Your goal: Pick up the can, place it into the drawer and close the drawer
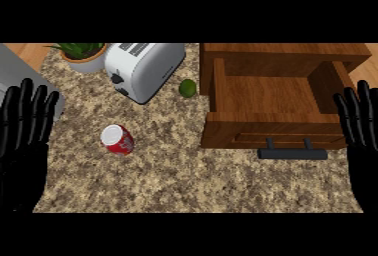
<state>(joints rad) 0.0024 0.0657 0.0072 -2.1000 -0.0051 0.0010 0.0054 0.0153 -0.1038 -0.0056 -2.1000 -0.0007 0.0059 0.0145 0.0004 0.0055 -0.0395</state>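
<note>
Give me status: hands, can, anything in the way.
Left hand open, right hand open, both resting at the edges. Can on counter, untouched, left of the open drawer. Green fruit by the toaster, off the can-to-drawer line.

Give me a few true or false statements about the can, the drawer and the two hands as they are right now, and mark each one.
1. The can lies inside the drawer. False: it is on the counter, to the left of the drawer.
2. The drawer is pulled open. True.
3. The left hand is curled round the can. False: it is open at the view's left edge, apart from the can.
4. A green fruit lies between the toaster and the drawer. True.
5. The right hand is open and holds nothing. True.
</note>
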